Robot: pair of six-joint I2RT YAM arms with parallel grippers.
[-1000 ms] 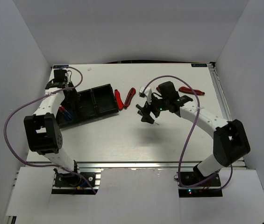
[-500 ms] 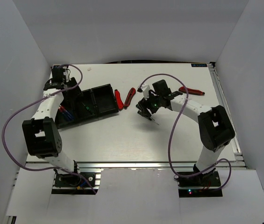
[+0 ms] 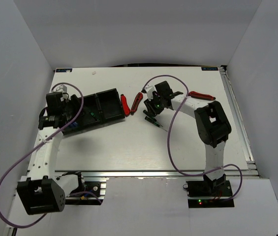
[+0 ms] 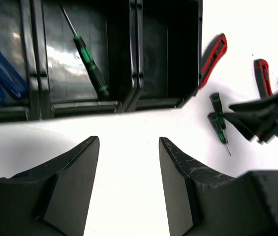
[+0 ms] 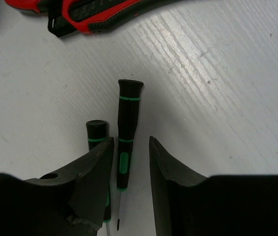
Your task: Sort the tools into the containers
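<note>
The right pincer (image 5: 131, 142) stands part-open astride one black-and-green screwdriver (image 5: 129, 118), lying beside its twin (image 5: 97, 130) near the middle of the worktop (image 5: 217, 98), while the left pincer (image 4: 129, 142) hangs open above the worktop just on the near side of the black tray (image 4: 135, 59) by the left edge, whose middle compartment holds another green-banded screwdriver (image 4: 90, 64).

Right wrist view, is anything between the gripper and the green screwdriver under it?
Nothing visible. The right gripper straddles one screwdriver lying on the table; a second screwdriver lies just beside it.
</note>
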